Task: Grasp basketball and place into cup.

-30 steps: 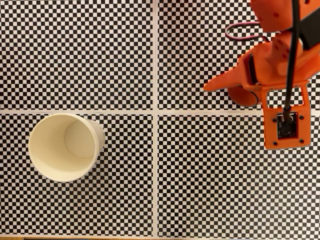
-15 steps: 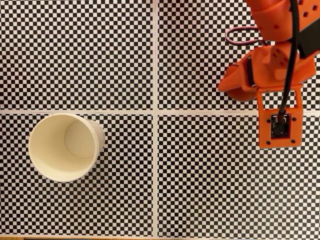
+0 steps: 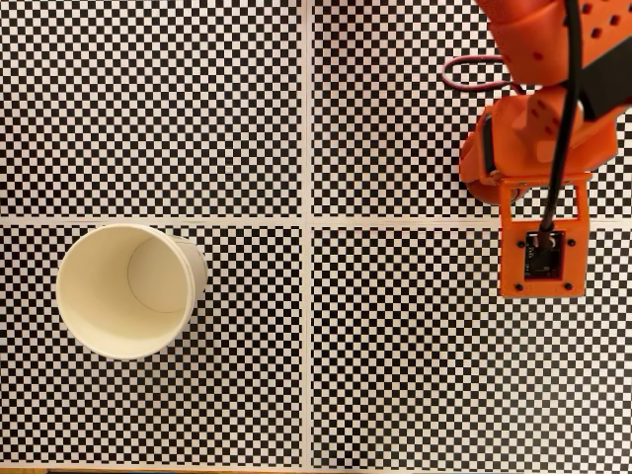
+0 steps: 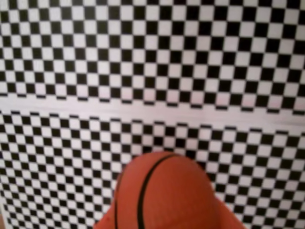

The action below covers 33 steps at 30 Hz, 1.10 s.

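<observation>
In the fixed view, the wide cream paper cup (image 3: 130, 290) stands upright, mouth up, on the checkered surface (image 3: 395, 346), well apart from the orange gripper (image 3: 484, 173). In the wrist view, the gripper grips the small orange basketball (image 4: 162, 193), ready for carrying.

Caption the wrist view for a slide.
Basketball held between orange gripper fingers above the checkerboard surface.

Ball (image 4: 162, 191): orange-red, black curved seam lines, at the bottom edge of the wrist view, its lower part cut off by the frame. Cup (image 3: 128, 289): cream-white paper, round rolled rim, plain pale inside, upright with mouth up, empty. In the fixed view it stands at the left.
</observation>
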Motion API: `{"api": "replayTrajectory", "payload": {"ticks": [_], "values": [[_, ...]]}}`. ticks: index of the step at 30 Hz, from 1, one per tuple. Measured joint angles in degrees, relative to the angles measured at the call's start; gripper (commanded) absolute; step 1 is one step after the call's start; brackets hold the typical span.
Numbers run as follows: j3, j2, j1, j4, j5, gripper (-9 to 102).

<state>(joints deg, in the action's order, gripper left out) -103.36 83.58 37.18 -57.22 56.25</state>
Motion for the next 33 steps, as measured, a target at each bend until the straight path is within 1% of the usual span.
{"api": "replayTrajectory", "payload": {"ticks": [3, 6, 11, 15, 26, 33], "values": [[0.0, 0.0, -1.1, 0.0, 0.0, 3], [0.0, 2.1, -2.0, 0.0, 1.0, 0], [1.8, 5.3, -4.1, -1.8, 2.7, 0], [4.7, 6.7, -5.4, -2.7, 4.1, 0], [18.6, 6.7, -12.5, -10.4, 8.7, 0], [21.2, 10.7, -18.3, -11.1, 12.7, 0]]}}
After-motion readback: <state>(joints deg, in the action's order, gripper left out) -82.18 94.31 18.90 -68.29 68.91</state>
